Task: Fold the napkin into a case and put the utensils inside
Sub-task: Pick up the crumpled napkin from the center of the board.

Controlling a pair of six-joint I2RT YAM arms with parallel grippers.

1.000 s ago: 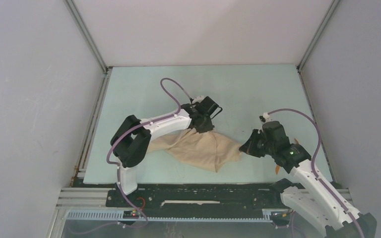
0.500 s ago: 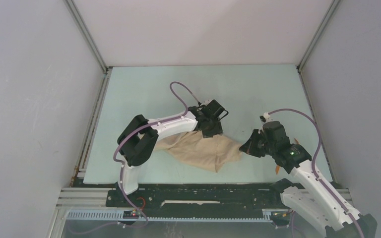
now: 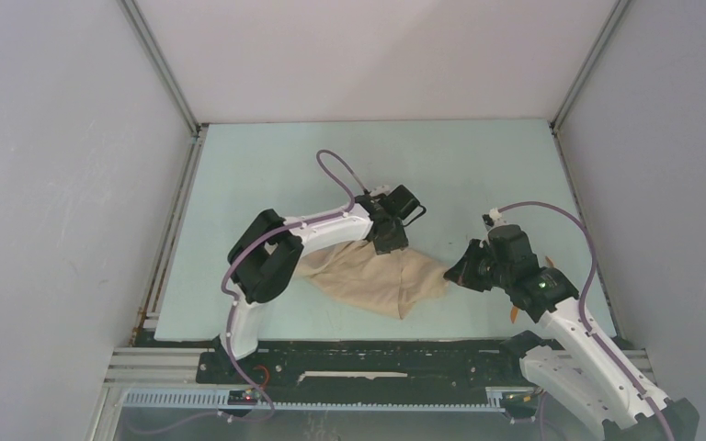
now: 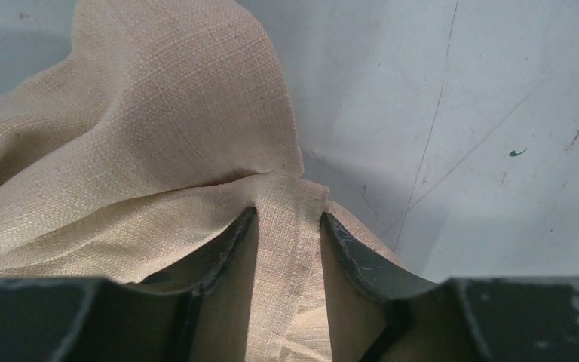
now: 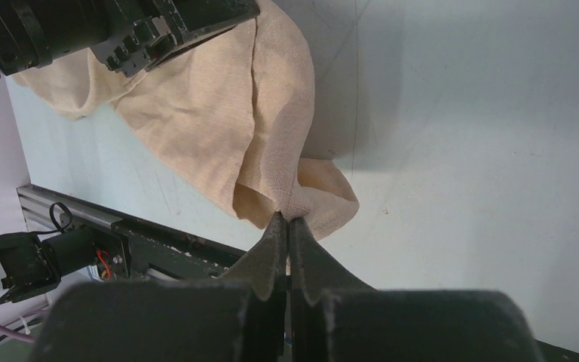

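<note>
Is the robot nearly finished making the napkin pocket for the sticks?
Not nearly. Done: nothing is folded yet; the napkin lies crumpled on the table, with no case shape. In hand: the right gripper is shut on one edge of it, and the left gripper has its jaws apart around a hem. Left: all the folding, then slipping in the utensils, of which only two orange bits show, one on each side of the right arm.

3 plain grey walls (image 3: pixel 55 184) with metal corner struts (image 3: pixel 161 64) enclose a pale green, scratched tabletop (image 3: pixel 267 165) under even light.
</note>
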